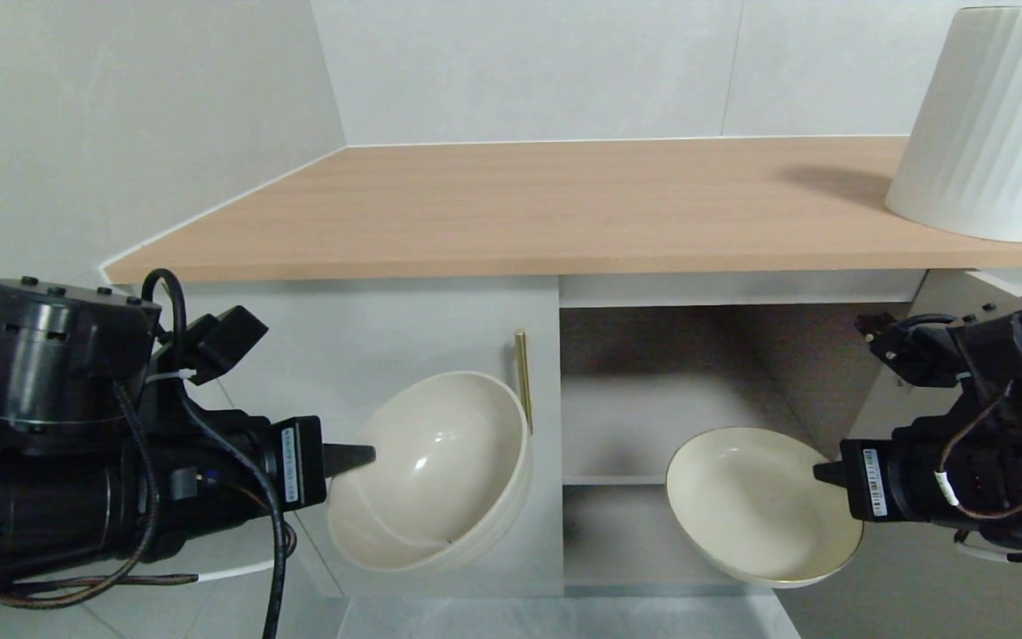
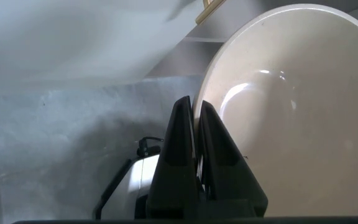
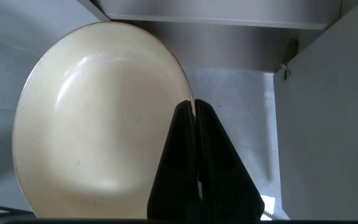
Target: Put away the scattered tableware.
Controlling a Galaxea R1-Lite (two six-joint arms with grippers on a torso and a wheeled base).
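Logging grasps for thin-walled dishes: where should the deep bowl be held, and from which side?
Pinch the rim of the deep bowl, one finger inside the wall and one outside, coming from the robot's left. The wall is thin, and the tilted bowl leaves that edge exposed; the left end effector is shut there.

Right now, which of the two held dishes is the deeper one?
The bowl in the left tool, before the closed cabinet door; the plate in the right tool is much shallower.

Ribbed white container [image 1: 986, 124] on wooden countertop [image 1: 520, 204]
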